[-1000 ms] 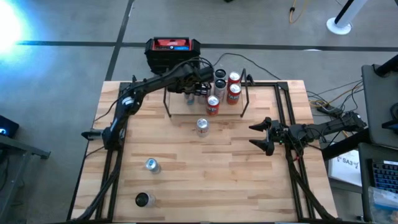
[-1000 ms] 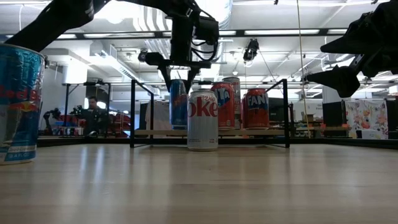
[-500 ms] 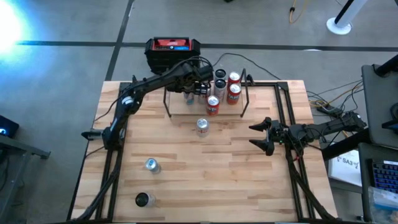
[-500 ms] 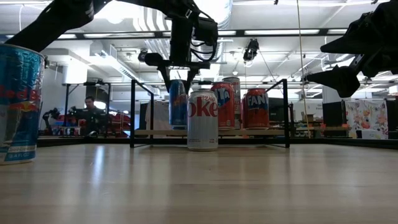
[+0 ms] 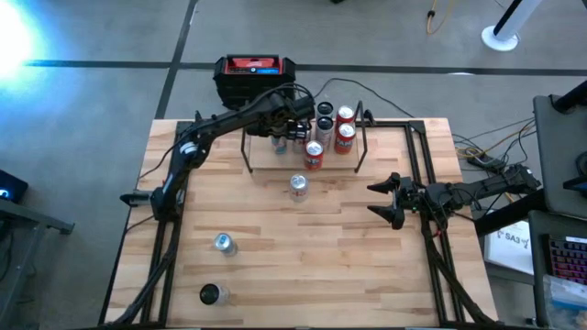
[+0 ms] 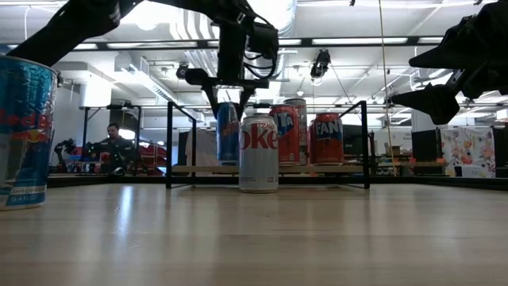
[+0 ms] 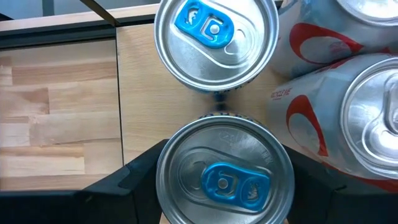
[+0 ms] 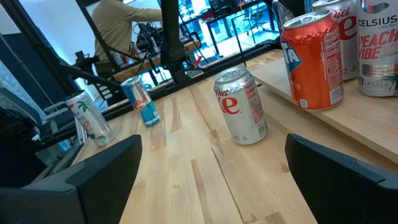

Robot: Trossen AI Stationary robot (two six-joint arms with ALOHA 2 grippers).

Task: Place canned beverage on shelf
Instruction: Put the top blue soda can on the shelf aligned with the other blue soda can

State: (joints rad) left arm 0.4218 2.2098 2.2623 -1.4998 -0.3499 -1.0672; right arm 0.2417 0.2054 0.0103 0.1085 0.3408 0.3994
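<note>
The blue Red Bull can is standing upright on the shelf, toward its 9 o'clock end, with a second blue-tabbed can just beside it. The left gripper is clamping down on this can's top, its fingers pressing either side of the rim. At the can's 3 o'clock, red Fanta cans and a Celsius can are crowding the board. A Diet Coke can is standing on the table just off the shelf's 6 o'clock edge. Two more cans are sitting well apart toward the table's 7 o'clock. The right gripper is hovering at the table's 3 o'clock, jaws spread wide, gripping nothing.
</note>
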